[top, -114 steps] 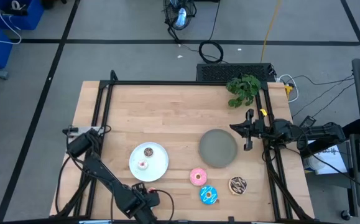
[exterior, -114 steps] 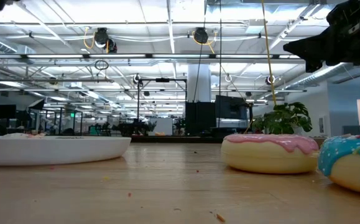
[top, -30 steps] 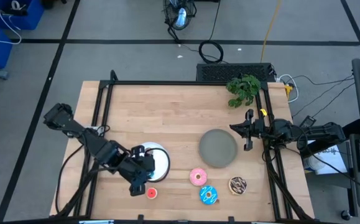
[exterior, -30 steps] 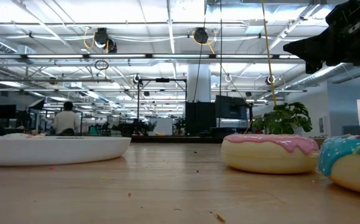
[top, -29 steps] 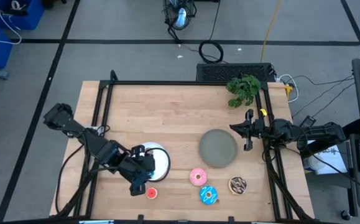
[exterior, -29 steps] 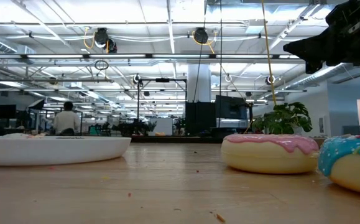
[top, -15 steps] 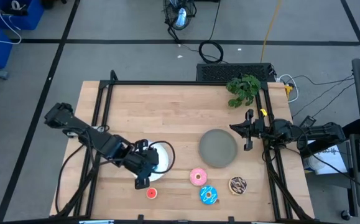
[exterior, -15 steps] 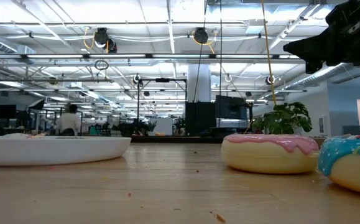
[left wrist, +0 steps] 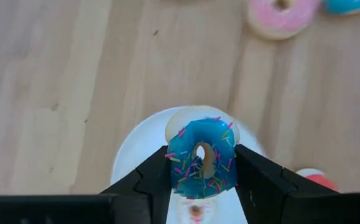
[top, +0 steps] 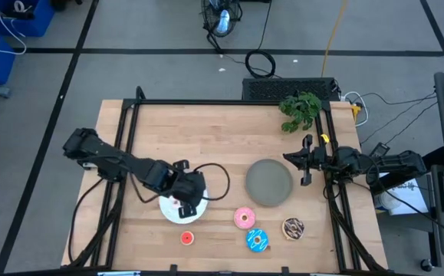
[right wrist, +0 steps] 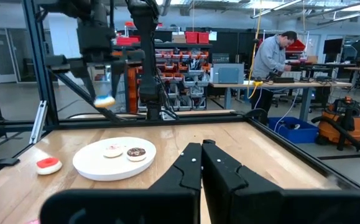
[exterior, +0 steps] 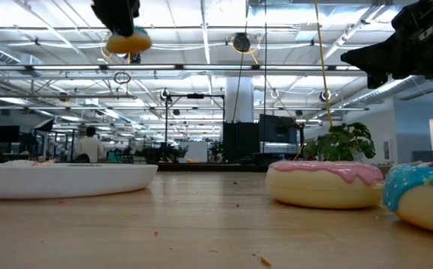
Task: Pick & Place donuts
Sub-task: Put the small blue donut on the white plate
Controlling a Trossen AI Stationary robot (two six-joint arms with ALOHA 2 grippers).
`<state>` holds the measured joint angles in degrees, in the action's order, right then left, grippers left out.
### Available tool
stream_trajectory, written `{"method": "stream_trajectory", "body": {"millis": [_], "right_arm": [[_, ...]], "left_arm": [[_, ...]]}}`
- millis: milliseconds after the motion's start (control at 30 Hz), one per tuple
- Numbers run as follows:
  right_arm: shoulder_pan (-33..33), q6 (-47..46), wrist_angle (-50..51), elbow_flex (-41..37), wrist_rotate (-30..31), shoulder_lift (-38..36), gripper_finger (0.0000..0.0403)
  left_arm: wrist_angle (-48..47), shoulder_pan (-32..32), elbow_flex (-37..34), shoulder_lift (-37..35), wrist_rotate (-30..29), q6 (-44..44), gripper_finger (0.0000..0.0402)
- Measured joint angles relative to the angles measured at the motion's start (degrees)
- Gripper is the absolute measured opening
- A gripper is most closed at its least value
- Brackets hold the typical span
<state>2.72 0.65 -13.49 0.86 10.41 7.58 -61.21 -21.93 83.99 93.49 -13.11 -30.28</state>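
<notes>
Two dark arms: the left pincer [left wrist: 201,171] is clamped on a tiny blue sprinkled ring donut [left wrist: 201,160], held in the air above the round white plate [top: 168,208], arm stretched low across the wooden bench [top: 206,138] from the left edge. On that plate sit a tiny white-iced donut [right wrist: 112,149] and a tiny brown-iced donut [right wrist: 135,153]. A tiny red donut [top: 187,238] lies on the bench just beside the plate, near the front edge. Larger pink frosted donut [top: 244,218], larger blue sprinkled donut [top: 257,240] and larger brown drizzled donut [top: 293,228] lie near the front, beside the round grey plate [top: 269,182]. Right pincer [right wrist: 201,155] waits at the bench's right edge, fingers pressed together, holding nothing. No readable writing or labels. A person [right wrist: 278,53] stands at a desk in the room behind.
</notes>
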Motion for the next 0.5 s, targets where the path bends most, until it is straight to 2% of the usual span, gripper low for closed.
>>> {"method": "stream_trajectory", "body": {"millis": [500], "right_arm": [[0.0,0.08,0.06,-0.02,0.07,0.36,0.0]], "left_arm": [[-0.31,2.88,0.02,15.19,1.1,9.31,0.0159]]}}
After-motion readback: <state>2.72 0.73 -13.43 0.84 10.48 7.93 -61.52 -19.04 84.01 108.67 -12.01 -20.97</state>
